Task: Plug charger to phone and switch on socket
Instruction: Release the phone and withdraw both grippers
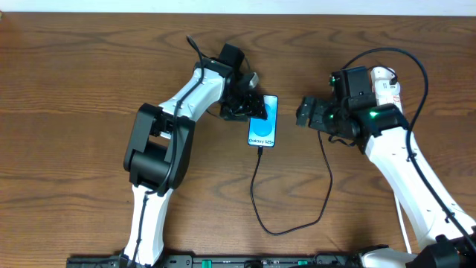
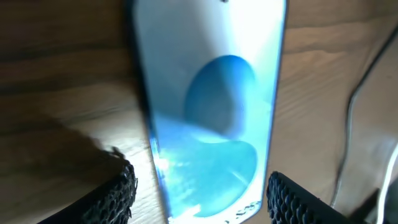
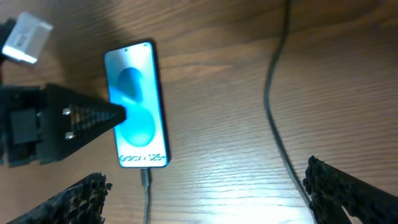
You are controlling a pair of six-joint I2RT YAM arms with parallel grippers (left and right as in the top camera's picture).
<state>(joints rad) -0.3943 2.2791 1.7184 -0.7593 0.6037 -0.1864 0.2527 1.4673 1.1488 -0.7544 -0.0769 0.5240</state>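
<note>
One phone is seen lying flat on the table, screen up and glowing blue, a little right of the middle and slightly tilted. And the charger is found plugged in: its small black plug is seated in the phone's lower end, and the thin black cable is carried down toward the robot's side, looped round, and run back up on the right, where it is lost under the right arm. The left gripper is held low over the phone's upper half, jaws spread, the phone lying between them. In the left wrist view a strip of bare wood is seen between one finger and the phone's edge, while the other is set just beside the opposite edge; whether the phone is touched cannot be told. The right gripper is hung to the right of the phone, apart from it, jaws spread wide, with only table and a run of cable seen below them. The socket is glimpsed beyond it, white with red markings, mostly covered by the right arm; its switch cannot be made out.
</note>
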